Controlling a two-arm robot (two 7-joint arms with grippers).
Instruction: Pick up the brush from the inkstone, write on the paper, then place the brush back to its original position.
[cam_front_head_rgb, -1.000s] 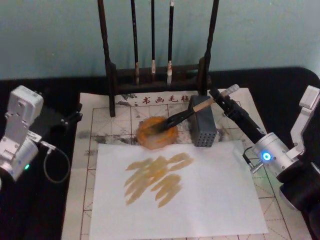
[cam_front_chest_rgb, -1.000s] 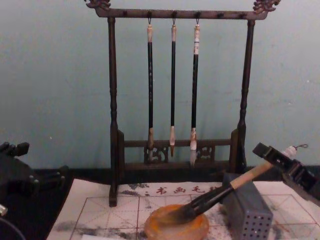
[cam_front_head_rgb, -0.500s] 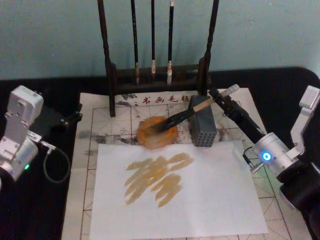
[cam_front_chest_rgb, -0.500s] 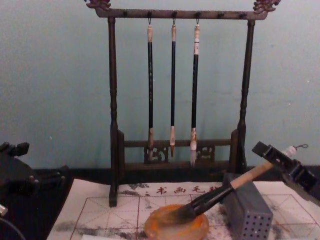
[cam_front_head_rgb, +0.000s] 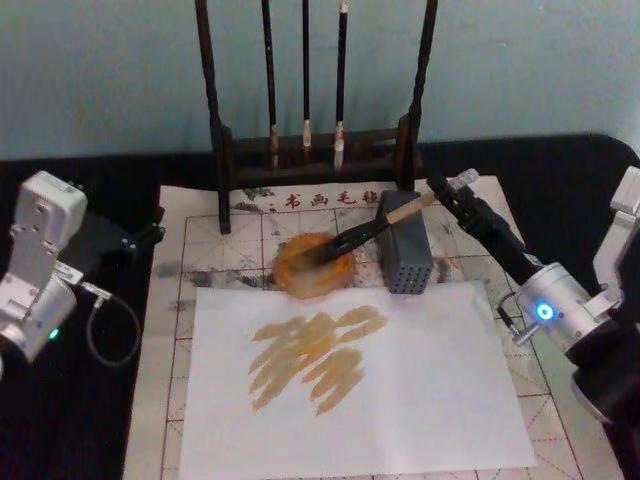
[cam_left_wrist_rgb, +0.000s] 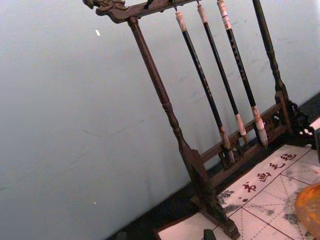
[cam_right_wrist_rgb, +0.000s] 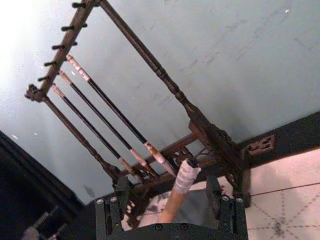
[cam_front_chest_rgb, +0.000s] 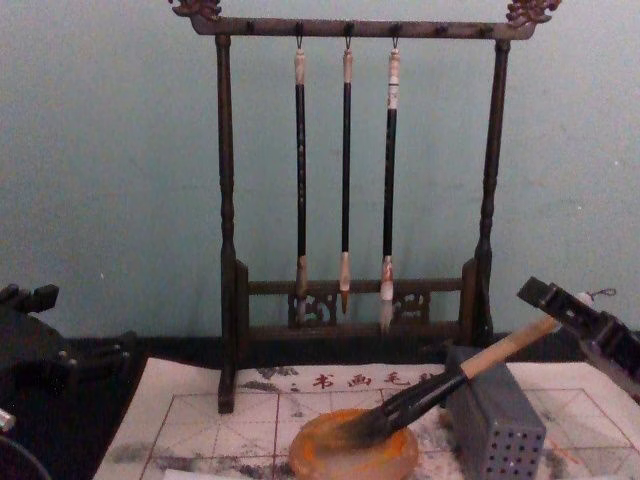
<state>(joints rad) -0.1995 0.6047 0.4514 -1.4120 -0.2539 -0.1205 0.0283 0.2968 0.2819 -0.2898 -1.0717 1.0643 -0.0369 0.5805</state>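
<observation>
Brush (cam_front_head_rgb: 368, 230) lies propped on grey block (cam_front_head_rgb: 404, 255), bristles in inkstone (cam_front_head_rgb: 314, 265) above paper (cam_front_head_rgb: 350, 375). Right gripper (cam_front_head_rgb: 448, 192), fingers parted, flanks its white end; left gripper (cam_front_head_rgb: 140, 238) idle at table's left.

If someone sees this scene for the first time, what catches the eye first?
Probably the ochre strokes on the white sheet at the front. Behind it, the brush leans with its bristles in the orange inkstone and its handle across the grey block, the right gripper at its white end. At the back stands the dark rack with three hanging thin brushes.
</observation>
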